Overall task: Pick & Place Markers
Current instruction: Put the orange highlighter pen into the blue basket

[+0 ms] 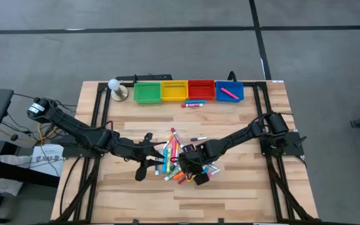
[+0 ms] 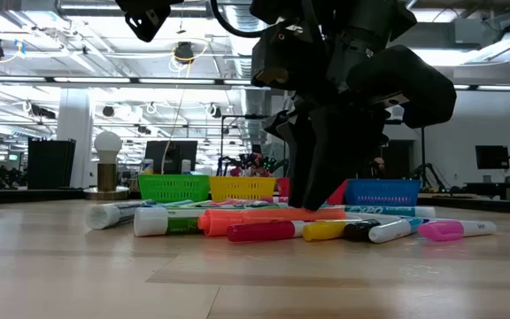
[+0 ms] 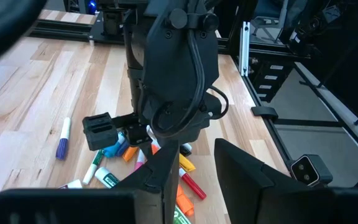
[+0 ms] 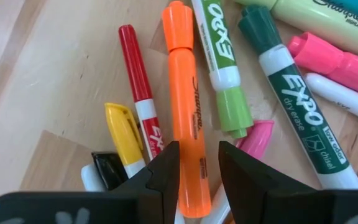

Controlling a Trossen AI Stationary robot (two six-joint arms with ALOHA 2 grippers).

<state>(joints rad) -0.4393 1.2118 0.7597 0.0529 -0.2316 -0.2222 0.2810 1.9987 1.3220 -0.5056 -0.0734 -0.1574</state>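
Note:
A pile of markers lies on the wooden table near its middle: orange, pink, green, red, yellow and white ones. My right gripper stands over the pile's right part, fingers pointing down at an orange marker that lies flat among the others. In the low view my right gripper reaches down to the pile. My left gripper hovers just left of the pile, open by a narrow gap, holding nothing. One pink marker lies in the blue bin. My right gripper has the orange marker's barrel between its two fingers, near the end away from the cap. The fingers come from above and lie across the marker. The marker lies flat on the table among the other markers.
Green, yellow, red and blue bins stand in a row at the far edge, with a bulb-shaped object to their left. Two markers lie before the red bin; a purple one lies apart.

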